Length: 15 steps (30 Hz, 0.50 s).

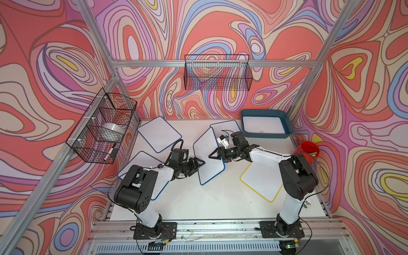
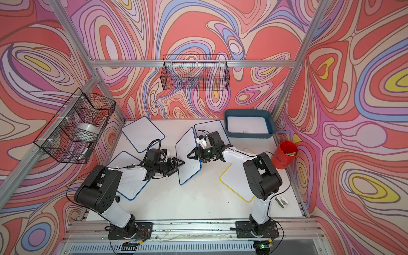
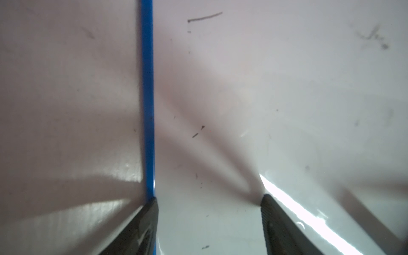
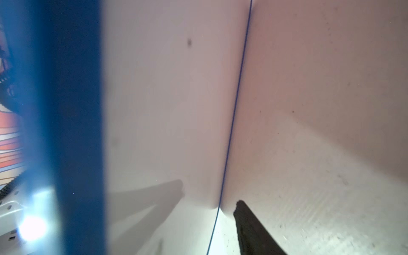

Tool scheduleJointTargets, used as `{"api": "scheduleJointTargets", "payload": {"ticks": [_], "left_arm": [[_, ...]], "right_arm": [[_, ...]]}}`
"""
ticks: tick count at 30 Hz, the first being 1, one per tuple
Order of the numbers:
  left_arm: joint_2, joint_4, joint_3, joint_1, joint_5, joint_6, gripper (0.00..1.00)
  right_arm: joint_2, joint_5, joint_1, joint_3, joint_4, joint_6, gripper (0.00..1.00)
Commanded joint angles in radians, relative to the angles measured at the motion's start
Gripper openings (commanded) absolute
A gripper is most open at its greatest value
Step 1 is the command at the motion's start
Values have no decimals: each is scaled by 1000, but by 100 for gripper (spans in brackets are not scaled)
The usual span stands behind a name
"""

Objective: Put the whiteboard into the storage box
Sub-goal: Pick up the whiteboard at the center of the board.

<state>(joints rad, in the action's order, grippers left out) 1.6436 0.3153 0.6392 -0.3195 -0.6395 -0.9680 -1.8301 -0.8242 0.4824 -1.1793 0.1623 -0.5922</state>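
Centrally, found the whiteboard [image 1: 205, 143] on the white table [image 1: 209, 203], blue-rimmed, lying between the two arms and well short of the storage box [image 1: 265, 112]. Placed that box at the far right corner of the table, against the wall, with a white board-like sheet already inside. Judged the whiteboard's right long edge to be raised, though not with certainty, and its far corner to overlap a second blue-rimmed board [image 1: 228, 126].

Saw the left gripper [image 1: 200, 167] at the whiteboard's left edge, spread wide and clasping nothing. In the left wrist view, caught one of its fingers [image 3: 150, 212] right at the blue rim, the other apart over white.

Saw the right gripper [image 1: 213, 157] at the opposite edge. Found it partly open, but made out a single finger [image 4: 245, 218] in the right wrist view, the rest masked by a blurred blue band.

Noted also a yellow-rimmed board [image 1: 258, 185] flat under the right arm and a red bucket [image 1: 305, 150] on the table at its right edge.
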Motion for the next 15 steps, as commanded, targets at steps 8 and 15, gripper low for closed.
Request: {"api": "scheduleJointTargets", "payload": {"ticks": [8,15], "left_arm": [[-25,3,-41,17,-27,26,70],[-17,31,-58,20,-44,22,70]], "right_arm": [[53,-15,-14,-102,254,153,60],[51,-16,-28,-136,277,174,55]]}}
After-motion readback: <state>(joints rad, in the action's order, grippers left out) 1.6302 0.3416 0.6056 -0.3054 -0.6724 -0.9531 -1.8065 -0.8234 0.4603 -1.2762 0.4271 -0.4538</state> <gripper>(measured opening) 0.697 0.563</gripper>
